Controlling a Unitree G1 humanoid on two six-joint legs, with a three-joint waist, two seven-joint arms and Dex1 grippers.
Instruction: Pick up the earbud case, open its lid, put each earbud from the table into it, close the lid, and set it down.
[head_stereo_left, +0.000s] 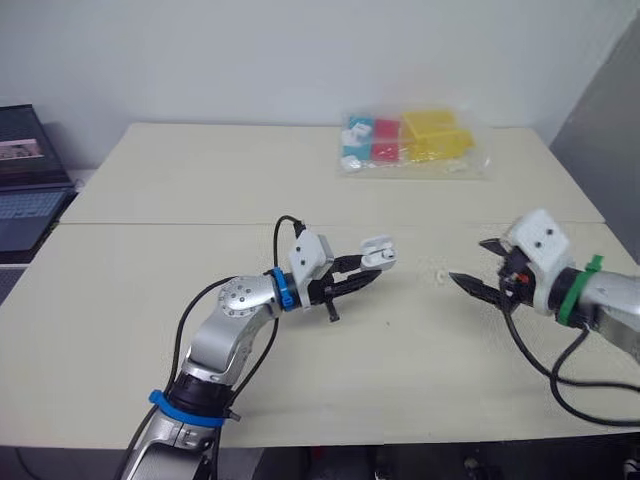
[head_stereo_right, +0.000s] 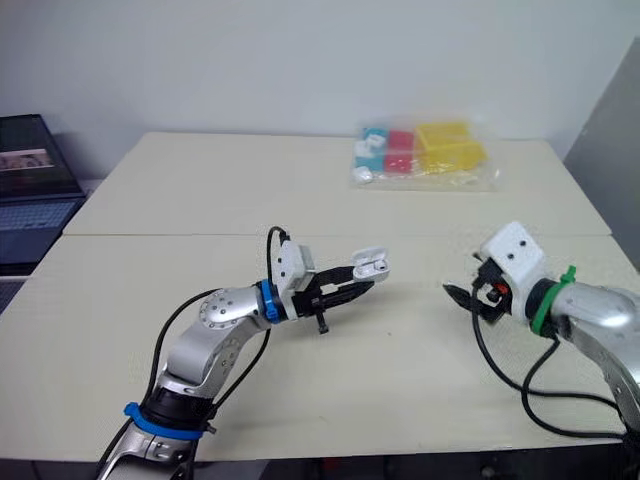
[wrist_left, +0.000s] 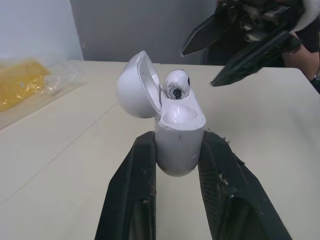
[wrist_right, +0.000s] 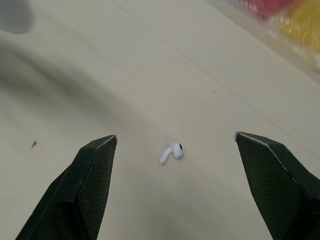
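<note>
Earbud case (wrist_left: 179, 137), lid (wrist_left: 135, 85) open, clamped in left gripper (head_stereo_left: 352, 280); right gripper (wrist_right: 175, 137) released, should centre over earbud (wrist_right: 172, 151) at case's 3 o'clock and pinch gently.

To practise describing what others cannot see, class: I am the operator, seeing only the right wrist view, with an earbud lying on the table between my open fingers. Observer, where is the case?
Observer: The left gripper holds the earbud case, to the left of the right gripper.
Operator: Is its lid open?
Observer: Yes, the lid is swung back.
Operator: Anything inside?
Observer: One earbud sits in one socket; the other socket looks empty.
</note>
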